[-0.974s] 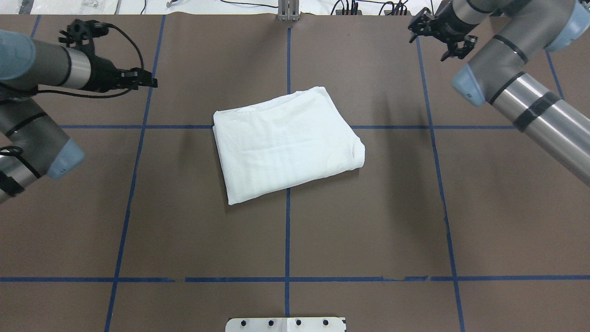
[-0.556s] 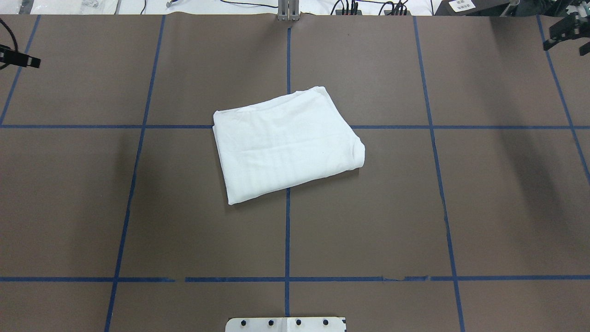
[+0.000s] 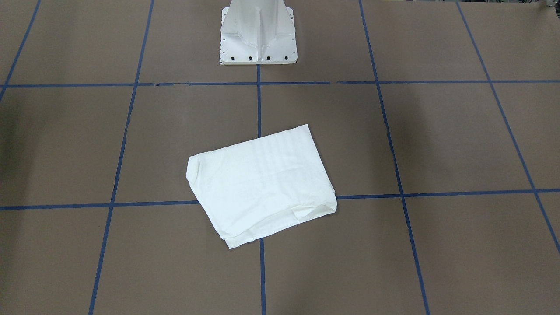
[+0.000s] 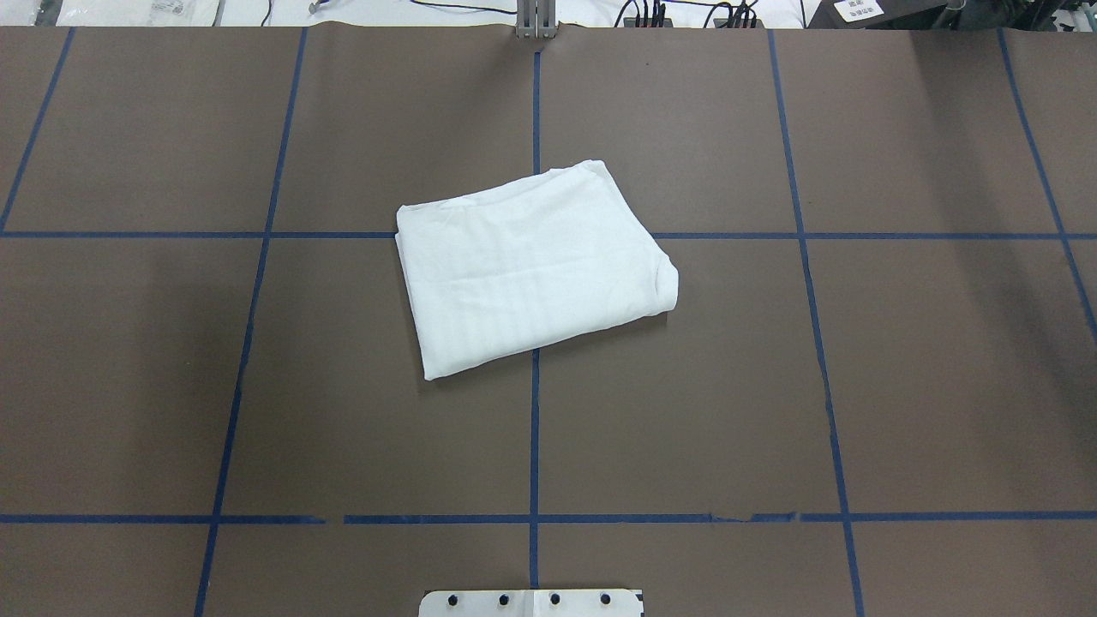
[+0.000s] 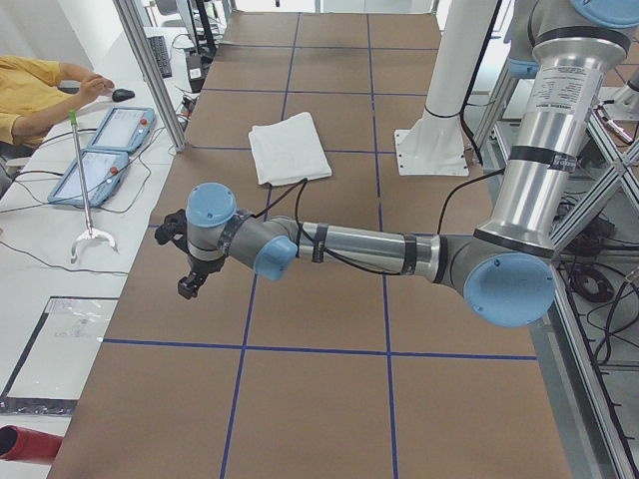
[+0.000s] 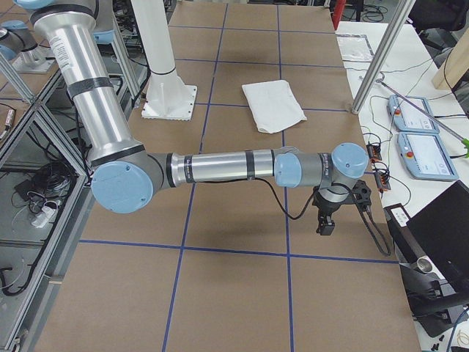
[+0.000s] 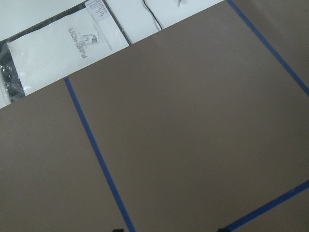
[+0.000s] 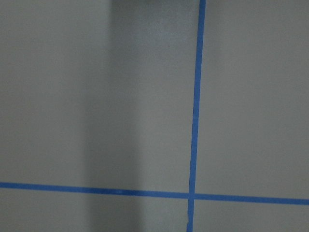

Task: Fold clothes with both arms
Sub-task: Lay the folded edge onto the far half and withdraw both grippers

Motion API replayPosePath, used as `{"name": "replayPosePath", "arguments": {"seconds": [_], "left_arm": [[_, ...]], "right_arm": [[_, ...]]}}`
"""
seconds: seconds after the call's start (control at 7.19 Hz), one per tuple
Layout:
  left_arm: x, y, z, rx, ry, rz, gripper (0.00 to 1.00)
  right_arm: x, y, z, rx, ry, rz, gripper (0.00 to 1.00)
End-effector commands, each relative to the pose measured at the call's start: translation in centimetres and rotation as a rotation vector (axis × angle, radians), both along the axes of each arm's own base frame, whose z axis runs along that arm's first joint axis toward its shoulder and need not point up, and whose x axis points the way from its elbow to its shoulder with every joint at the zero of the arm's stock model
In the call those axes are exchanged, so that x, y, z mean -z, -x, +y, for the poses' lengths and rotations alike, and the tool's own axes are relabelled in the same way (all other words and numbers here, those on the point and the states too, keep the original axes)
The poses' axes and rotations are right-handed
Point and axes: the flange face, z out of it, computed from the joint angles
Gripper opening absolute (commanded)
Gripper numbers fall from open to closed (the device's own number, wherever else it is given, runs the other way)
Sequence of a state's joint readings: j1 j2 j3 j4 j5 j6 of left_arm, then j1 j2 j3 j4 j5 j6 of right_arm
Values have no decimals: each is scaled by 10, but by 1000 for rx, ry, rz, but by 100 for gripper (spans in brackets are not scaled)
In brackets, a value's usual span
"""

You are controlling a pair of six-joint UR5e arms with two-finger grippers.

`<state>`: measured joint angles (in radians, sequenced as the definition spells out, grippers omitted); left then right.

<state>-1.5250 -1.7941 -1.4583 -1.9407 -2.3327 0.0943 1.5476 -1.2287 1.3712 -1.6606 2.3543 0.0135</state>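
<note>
The clothes are a single white shirt [image 4: 531, 266], folded into a compact slanted rectangle near the table's middle; it also shows as the shirt [image 3: 262, 183], [image 5: 288, 148], [image 6: 273, 105]. Nothing touches it. My left arm stretches high over the table's left end, its gripper [image 5: 190, 284] pointing down far from the shirt. My right arm does the same at the right end with its gripper [image 6: 326, 227]. Both grippers show only in the side views, and both are open. The right wrist view holds only brown table and blue tape.
The white pedestal [image 3: 258, 35] stands at the robot's side of the table. A person in a yellow sleeve [image 5: 30, 90] sits by tablets [image 5: 105, 150] on the side bench. A white packaging bag [image 7: 63, 48] lies beyond the table edge.
Both arms have swung outward and left the overhead view, the left to the left, the right to the right. The folded shirt has not moved.
</note>
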Motion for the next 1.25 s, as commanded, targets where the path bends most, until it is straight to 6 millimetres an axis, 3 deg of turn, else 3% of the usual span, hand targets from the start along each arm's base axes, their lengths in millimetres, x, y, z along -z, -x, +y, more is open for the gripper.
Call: {"name": "replayPosePath", "arguments": {"seconds": [0.0,0.28,0.56,0.83,0.97,1.11], "left_arm": [[-16,4,23,-12,66,17,99],[-38,4,33,-10,109,23,99],[-38,5,34,79,197,53,99],[-25,6,32,82,150,53,99],[-23,4,26,81,155,53,99],[-20,4,20,82,159,57,99]], "right_arm": [[20,-1,30,6,3,5,100],[5,0,46,9,20,5,100],[14,5,46,17,2,5,100],[24,42,37,77,-13,7,100],[22,46,38,80,-7,7,100],[20,66,39,107,1,9,100]]}}
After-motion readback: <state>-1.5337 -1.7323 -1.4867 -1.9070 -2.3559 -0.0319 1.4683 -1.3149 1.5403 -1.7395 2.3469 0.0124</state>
